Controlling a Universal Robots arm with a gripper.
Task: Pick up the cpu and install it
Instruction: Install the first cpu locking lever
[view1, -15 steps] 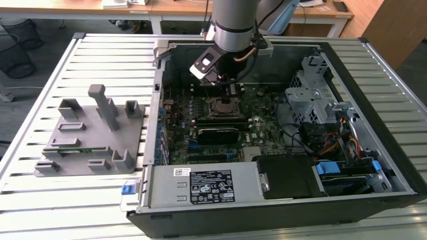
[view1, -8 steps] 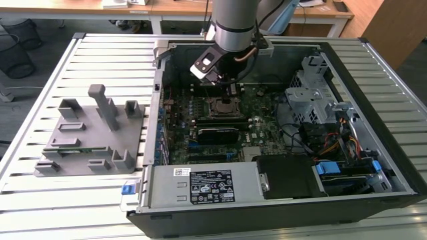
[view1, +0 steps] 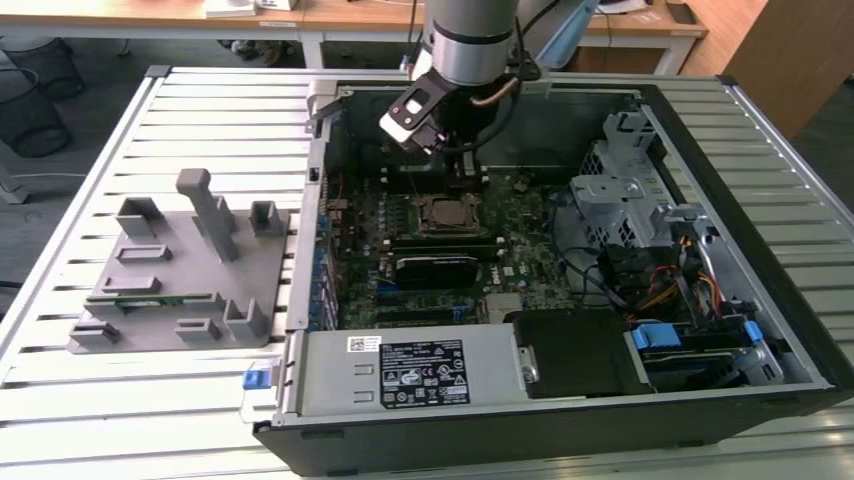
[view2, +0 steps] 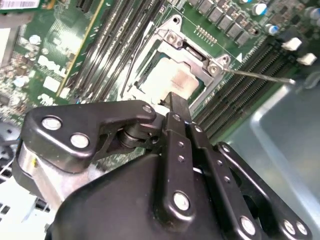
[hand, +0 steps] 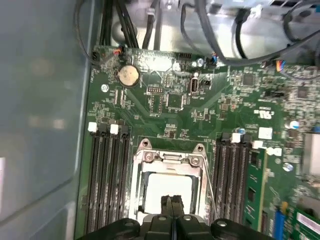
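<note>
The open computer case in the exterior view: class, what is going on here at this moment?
A robot arm reaches into the open computer case. Its shut gripper hangs just above the motherboard, directly over the cpu. The cpu, silver top up, already lies inside the socket frame, so it looks placed rather than held.

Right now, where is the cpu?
In the first wrist view the cpu lies inside the socket frame on the motherboard, between two banks of memory slots, close to the gripper.
</note>
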